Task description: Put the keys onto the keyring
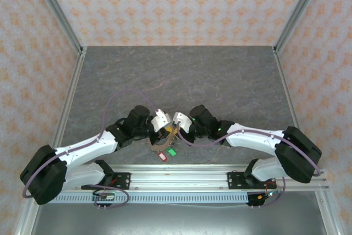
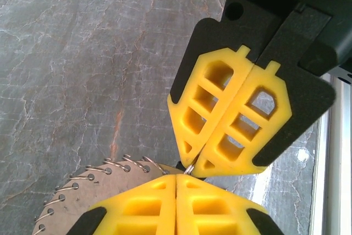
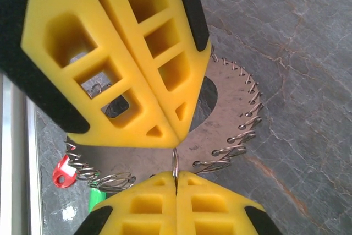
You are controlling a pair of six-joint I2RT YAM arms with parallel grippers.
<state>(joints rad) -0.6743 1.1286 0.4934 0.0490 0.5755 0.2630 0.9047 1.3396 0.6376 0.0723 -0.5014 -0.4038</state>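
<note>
Grey marbled tabletop (image 1: 181, 75) between orange-patterned walls (image 1: 176, 4)

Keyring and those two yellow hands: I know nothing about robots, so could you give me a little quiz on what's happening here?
1. True or false: the left hand is wide open.
2. Tags at the keyring rim: A blue, yellow; B red tag, green tag; C white, black.
3. What does the right hand pinch?
Key: 1 false, it is shut; 2 B; 3 a thin wire loop.

Matt plastic pincer fingers (image 2: 214, 103), shiny metal keyring (image 3: 236, 108), smooth stone-look table (image 2: 82, 53).
</note>
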